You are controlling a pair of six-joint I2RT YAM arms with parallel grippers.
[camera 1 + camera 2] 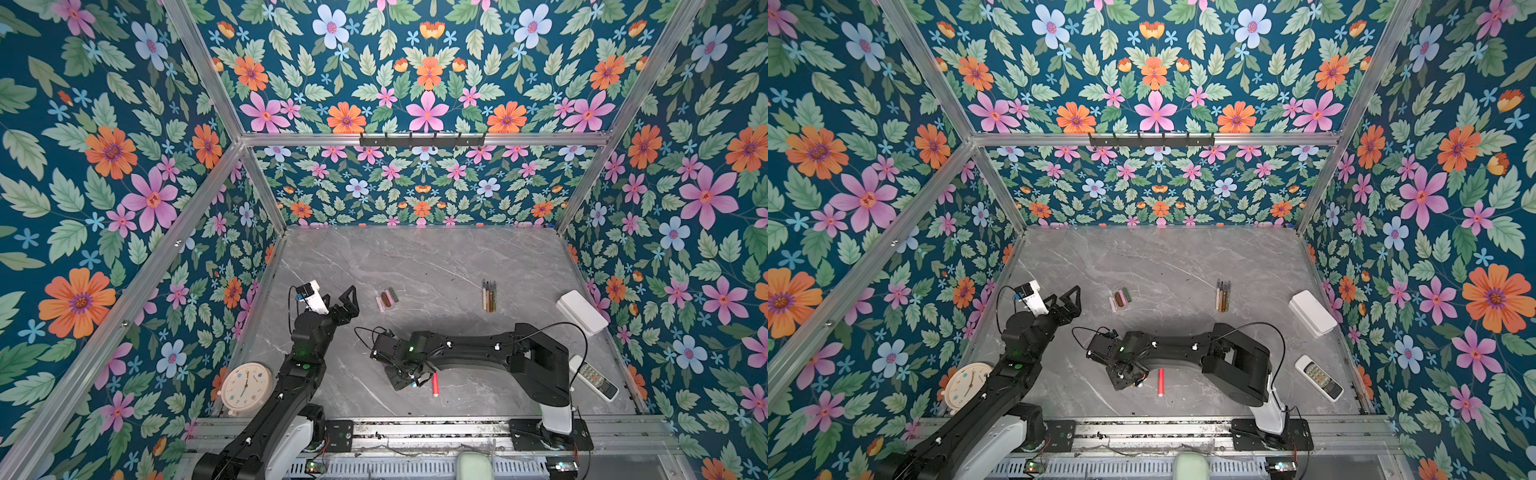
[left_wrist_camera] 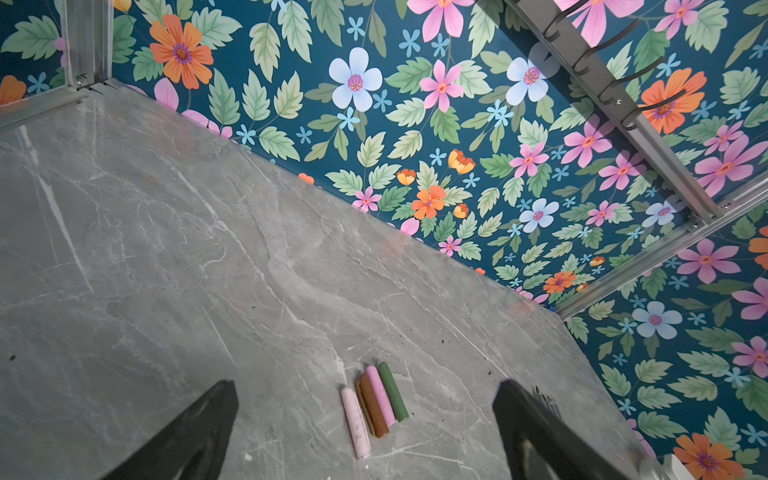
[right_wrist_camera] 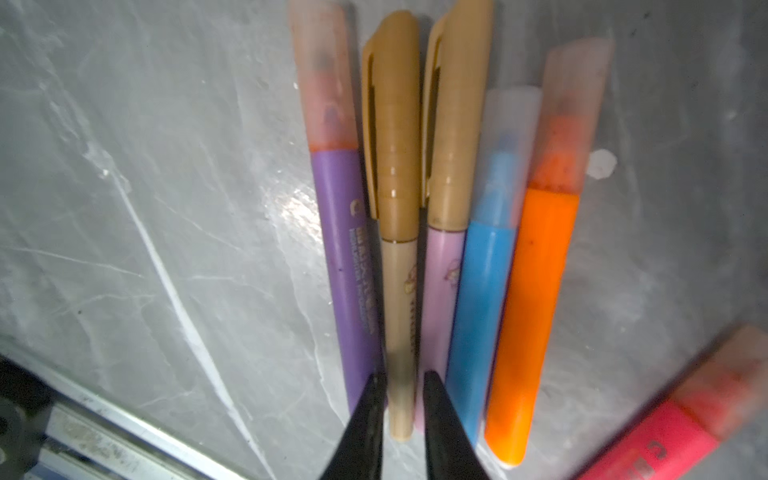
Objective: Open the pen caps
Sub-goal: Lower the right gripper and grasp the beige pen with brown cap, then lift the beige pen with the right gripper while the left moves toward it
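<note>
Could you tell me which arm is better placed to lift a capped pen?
Right: the right tool is part open around the beige gold-capped plastic pen; the left tool stands open by loose coloured caps.

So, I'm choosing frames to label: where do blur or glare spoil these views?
Right wrist view: blur smears the red pen, glare whitens the table beside the purple pen, the gold pen softens at the right gripper. Left wrist view: the pen caps are sharp. Both top views: evenly lit.
</note>
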